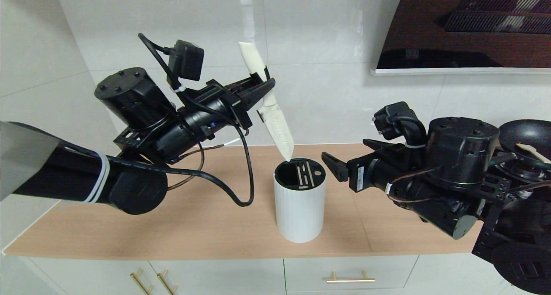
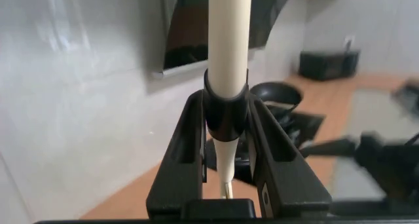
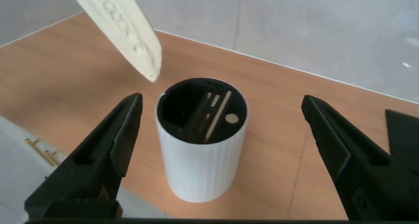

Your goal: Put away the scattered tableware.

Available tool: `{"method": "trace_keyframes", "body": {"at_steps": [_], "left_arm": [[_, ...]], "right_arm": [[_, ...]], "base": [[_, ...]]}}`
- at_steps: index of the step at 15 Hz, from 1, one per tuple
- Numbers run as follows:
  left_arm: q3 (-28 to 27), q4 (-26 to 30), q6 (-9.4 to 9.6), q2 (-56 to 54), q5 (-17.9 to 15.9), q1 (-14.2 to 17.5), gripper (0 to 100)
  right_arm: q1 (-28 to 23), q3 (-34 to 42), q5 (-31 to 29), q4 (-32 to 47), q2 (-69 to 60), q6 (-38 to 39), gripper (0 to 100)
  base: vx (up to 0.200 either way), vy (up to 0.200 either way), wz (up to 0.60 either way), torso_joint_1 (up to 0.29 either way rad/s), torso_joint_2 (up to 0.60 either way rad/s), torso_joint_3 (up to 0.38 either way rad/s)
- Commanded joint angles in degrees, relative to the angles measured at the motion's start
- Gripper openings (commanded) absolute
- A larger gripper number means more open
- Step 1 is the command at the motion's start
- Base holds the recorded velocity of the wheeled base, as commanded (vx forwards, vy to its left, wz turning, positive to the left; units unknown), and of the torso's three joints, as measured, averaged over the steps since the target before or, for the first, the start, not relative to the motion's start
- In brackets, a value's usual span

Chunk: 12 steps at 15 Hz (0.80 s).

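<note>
Logging the left gripper first: jaws pressed onto the handle of the cream knife, pinching it about midway along the handle. The handle's end rises above my jaws and the blade hangs below them, tilted, point down.

Writing: a row of small raised marks runs along the blade below the left jaws (too small to read, so no entry).

Containers: the white ribbed holder stands upright on the wooden counter, below the left jaws and just ahead of the right ones. Its black insert has several long slots and one round hole. Pale strips show inside the slots; I cannot tell what they are. The knife's point sits just above the holder's rim, on the side away from the right jaws, apart from it and not in a slot.

Right gripper: jaws spread wide, holding nothing, level with the holder's top. From the right wrist the holder sits between the two open fingers, farther out than their tips.

Hidden or cut off: my left jaws cover the middle of the handle. A black pan lies behind the right arm, only partly seen.
</note>
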Motion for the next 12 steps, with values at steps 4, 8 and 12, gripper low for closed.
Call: {"method": "trace_keyframes", "body": {"at_steps": [4, 8, 12], "left_arm": [[1.0, 0.0, 1.92, 3.4, 0.9, -1.6, 0], [1.3, 0.0, 4.99, 5.8, 1.9, -1.5, 0], [1.8, 0.0, 9.65, 8.6, 3.1, -1.4, 0]], "right_arm": [[-0.3, -0.3, 0.0, 0.0, 1.3, 0.0, 100], [-0.4, -0.2, 0.0, 0.0, 1.6, 0.0, 100], [-0.4, -0.2, 0.0, 0.0, 2.6, 0.0, 100]], "base": [[0.0, 0.0, 0.0, 0.0, 0.0, 0.0], [0.0, 0.0, 0.0, 0.0, 0.0, 0.0], [0.0, 0.0, 0.0, 0.0, 0.0, 0.0]]}}
